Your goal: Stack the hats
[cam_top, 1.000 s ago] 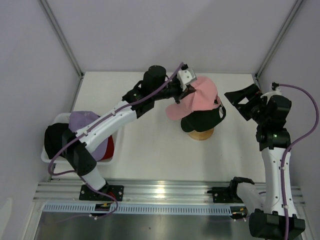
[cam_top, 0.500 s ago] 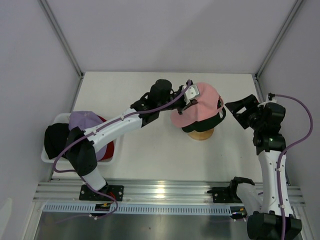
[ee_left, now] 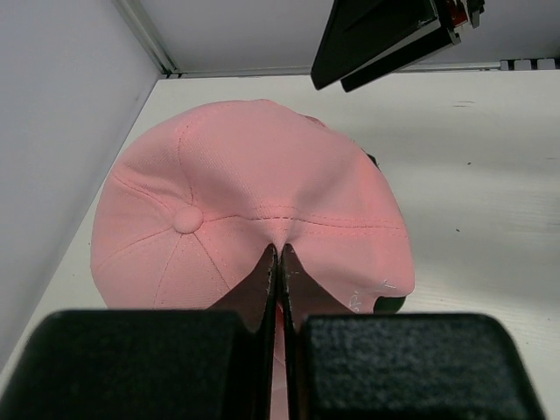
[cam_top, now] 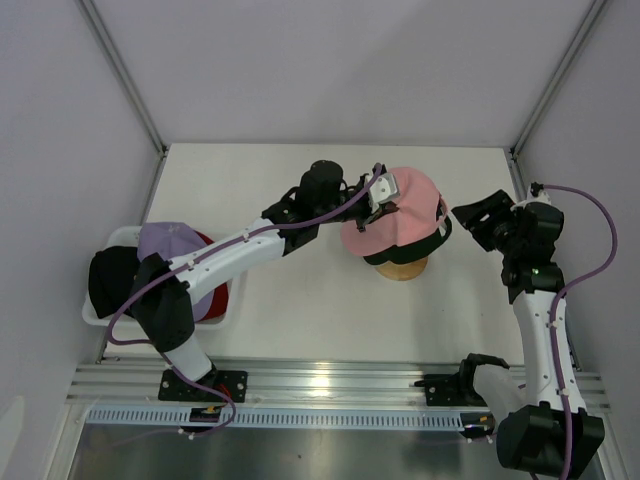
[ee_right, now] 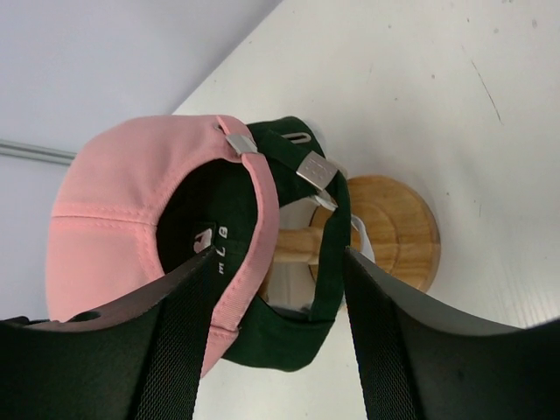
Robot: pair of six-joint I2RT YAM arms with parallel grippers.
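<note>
As the two arms lean in over the white table (cam_top: pixel 320 310), the left one stretches diagonally from the near-left corner to the middle, while the right one stands upright at the right edge. A white mesh basket (cam_top: pixel 118 236) at the table's left edge holds a lavender cap (cam_top: pixel 168 243), a black cap (cam_top: pixel 108 280) and a red cap (cam_top: pixel 218 297), the red one partly hidden. At the centre, the pink cap (ee_left: pixel 262 175) sits over a dark cap (cam_top: pixel 400 245), both on the round wooden stand (cam_top: pixel 403 268), with the pink brim pointing left. Seen from the right wrist, the pink cap is tilted, its rear strap lifted clear of the dark cap's strap. The left gripper (ee_left: pixel 278 254) pinches a fold of the pink crown, its fingers pressed together on the fabric. The right gripper (cam_top: pixel 480 222) hangs just right of the stack, its fingers (ee_right: pixel 188 306) spread moderately apart and holding nothing.
</note>
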